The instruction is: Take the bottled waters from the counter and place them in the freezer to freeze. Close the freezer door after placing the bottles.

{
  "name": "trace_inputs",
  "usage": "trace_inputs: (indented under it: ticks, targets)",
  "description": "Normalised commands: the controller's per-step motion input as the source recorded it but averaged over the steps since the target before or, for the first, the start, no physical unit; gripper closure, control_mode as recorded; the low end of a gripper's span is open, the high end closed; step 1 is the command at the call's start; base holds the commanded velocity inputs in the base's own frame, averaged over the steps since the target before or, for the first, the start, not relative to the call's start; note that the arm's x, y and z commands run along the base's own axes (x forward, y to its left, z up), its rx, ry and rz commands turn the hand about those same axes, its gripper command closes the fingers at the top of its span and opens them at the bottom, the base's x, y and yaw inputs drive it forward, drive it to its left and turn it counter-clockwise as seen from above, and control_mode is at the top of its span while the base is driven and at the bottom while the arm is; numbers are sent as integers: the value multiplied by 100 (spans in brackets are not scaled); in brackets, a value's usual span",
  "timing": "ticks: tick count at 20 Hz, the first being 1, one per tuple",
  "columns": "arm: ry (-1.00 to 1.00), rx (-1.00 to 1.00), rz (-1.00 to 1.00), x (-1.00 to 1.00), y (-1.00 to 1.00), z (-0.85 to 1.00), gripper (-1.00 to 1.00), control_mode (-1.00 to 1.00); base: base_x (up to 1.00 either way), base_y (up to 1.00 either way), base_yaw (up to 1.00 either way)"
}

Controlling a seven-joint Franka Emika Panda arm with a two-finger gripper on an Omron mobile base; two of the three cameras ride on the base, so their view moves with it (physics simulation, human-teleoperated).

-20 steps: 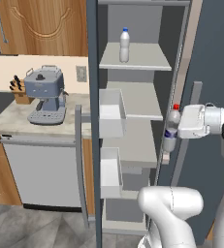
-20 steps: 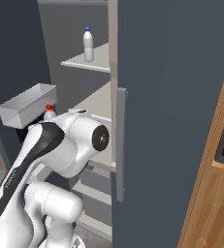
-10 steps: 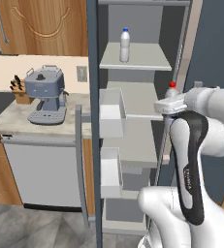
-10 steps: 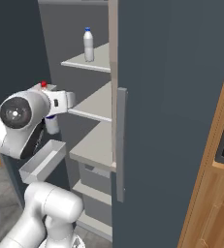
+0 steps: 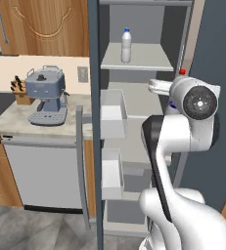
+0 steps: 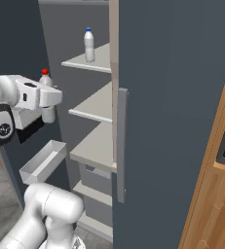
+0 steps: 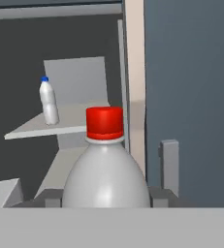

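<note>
My gripper point(image 6: 48, 103) is shut on the red-capped bottled water point(image 6: 46, 92), holding it upright in front of the open freezer point(image 5: 139, 97) at middle-shelf height. In the hand view the red-capped bottle point(image 7: 106, 169) sits between the fingertips point(image 7: 48, 197). From the left base view the arm covers most of it, leaving the red cap point(image 5: 182, 72) visible. The blue-capped bottled water point(image 5: 126, 45) stands on the upper shelf point(image 6: 88, 44) point(image 7: 48, 101). The freezer door point(image 5: 96, 146) hangs open at the left, its bins facing inward. The counter point(image 5: 16, 119) lies to the left.
A grey coffee machine point(image 5: 46, 95) and a knife block point(image 5: 20, 93) stand on the counter above a silver dishwasher front point(image 5: 41, 171). A door bin point(image 6: 43, 160) juts out below the gripper. A shut dark door with a vertical handle point(image 6: 121, 146) flanks the freezer on the right.
The arm has swung and lifted the red-capped bottle from low beside the freezer up to middle-shelf height. The grip stayed shut; the blue-capped bottle has not moved.
</note>
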Motion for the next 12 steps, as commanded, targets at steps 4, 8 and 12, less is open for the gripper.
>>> trace_inputs:
  ticks: [4, 8, 12]
  targets:
    - [-7, 5, -7, 3, -29, 0, 100, -100, 0, 0, 0]
    - [0, 0, 0, 44, -8, 2, 100, -100, 0, 0, 0]
    - [8, 0, 0, 67, 0, 24, 100, -100, 0, 0, 0]
